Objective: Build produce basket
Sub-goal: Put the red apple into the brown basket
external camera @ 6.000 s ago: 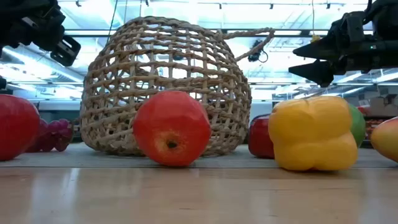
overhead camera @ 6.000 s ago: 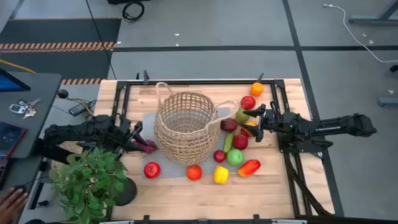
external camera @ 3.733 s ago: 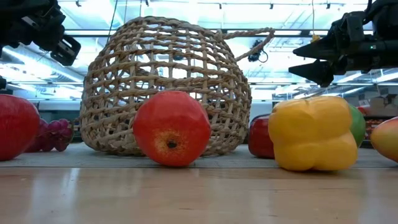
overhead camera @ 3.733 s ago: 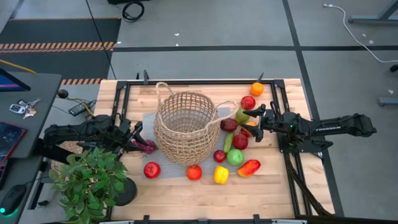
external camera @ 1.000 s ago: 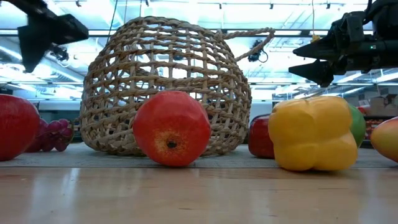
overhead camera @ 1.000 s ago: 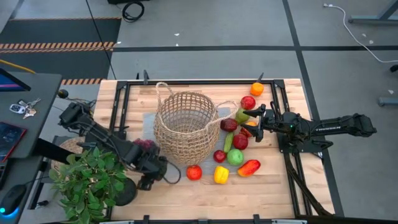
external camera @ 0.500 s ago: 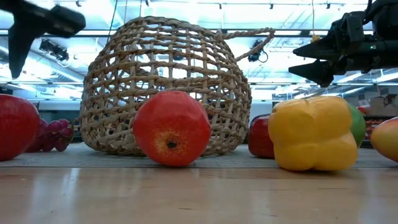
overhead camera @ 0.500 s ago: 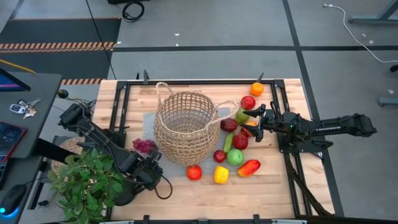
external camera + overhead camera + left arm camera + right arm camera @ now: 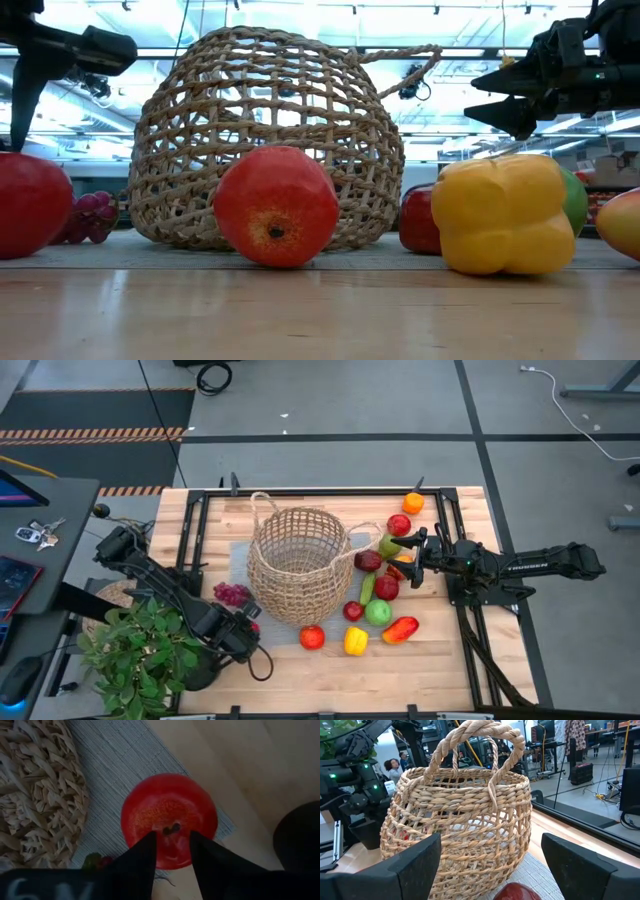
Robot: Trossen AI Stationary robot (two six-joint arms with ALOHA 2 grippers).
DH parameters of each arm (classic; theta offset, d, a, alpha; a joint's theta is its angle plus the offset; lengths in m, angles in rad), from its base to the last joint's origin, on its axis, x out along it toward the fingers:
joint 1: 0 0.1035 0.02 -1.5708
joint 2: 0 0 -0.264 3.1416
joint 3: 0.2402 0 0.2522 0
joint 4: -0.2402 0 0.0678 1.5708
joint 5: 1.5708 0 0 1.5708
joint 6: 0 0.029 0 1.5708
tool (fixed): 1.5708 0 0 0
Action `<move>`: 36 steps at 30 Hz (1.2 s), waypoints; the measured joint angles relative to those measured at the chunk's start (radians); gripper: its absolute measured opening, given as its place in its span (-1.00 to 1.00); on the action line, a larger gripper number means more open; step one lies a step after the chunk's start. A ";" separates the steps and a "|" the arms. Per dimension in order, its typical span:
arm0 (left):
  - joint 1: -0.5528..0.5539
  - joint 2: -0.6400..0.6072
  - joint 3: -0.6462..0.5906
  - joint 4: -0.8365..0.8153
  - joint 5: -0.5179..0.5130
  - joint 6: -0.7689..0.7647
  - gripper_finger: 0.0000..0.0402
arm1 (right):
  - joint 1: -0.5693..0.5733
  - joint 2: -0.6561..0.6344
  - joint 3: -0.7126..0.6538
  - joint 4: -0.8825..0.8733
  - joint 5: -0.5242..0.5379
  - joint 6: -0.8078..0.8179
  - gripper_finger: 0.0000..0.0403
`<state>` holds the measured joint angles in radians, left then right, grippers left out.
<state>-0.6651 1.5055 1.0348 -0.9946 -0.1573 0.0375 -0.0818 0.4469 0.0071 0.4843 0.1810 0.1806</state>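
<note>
Left wrist view: left gripper (image 9: 171, 847) down over a red apple (image 9: 169, 817), fingers narrowly apart at its stem end, grip unclear. Apple lies beside the wicker basket (image 9: 298, 564) mid-table. Right gripper (image 9: 407, 550) hangs wide apart over the produce pile (image 9: 378, 596).

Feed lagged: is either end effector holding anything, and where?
Left end effector straddles the red apple by its stem, grip unconfirmed. Right end effector holds nothing.

Grey floor (image 9: 330, 460), hazard-striped edge (image 9: 95, 433)
</note>
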 joint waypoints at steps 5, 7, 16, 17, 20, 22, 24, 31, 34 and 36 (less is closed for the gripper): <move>0.000 0.000 -0.001 0.023 0.000 -0.022 -0.44 | 0.000 0.000 0.000 0.000 0.000 0.000 0.73; 0.000 0.000 -0.001 0.028 0.000 -0.026 -0.45 | 0.000 0.000 0.000 0.000 0.000 0.000 0.73; 0.000 -0.001 -0.001 0.068 0.000 -0.026 -0.47 | 0.000 0.000 0.000 0.000 0.000 0.000 0.73; 0.000 -0.001 -0.001 0.067 0.000 -0.026 -0.48 | 0.000 0.000 0.000 0.000 0.000 0.000 0.73; 0.000 -0.001 -0.001 0.068 0.000 -0.026 -0.49 | 0.000 0.000 0.000 0.000 0.000 0.000 0.73; 0.000 -0.001 -0.001 0.068 0.000 -0.026 -0.50 | 0.000 0.000 0.000 0.000 0.000 0.000 0.73; 0.000 -0.001 -0.001 0.068 0.000 -0.026 -0.52 | 0.000 0.000 0.000 0.000 0.000 0.000 0.73; 0.000 -0.001 -0.001 0.091 0.000 -0.036 -0.60 | 0.000 0.000 0.000 0.000 0.000 0.000 0.73; 0.001 -0.002 -0.001 0.091 0.000 -0.053 -0.65 | 0.000 0.000 0.000 0.000 0.000 0.000 0.73; 0.001 -0.002 -0.001 0.091 0.000 -0.055 -0.69 | 0.000 0.000 0.000 0.000 0.000 0.000 0.73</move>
<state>-0.6640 1.5036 1.0336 -0.9035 -0.1570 -0.0172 -0.0818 0.4465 0.0068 0.4843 0.1813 0.1806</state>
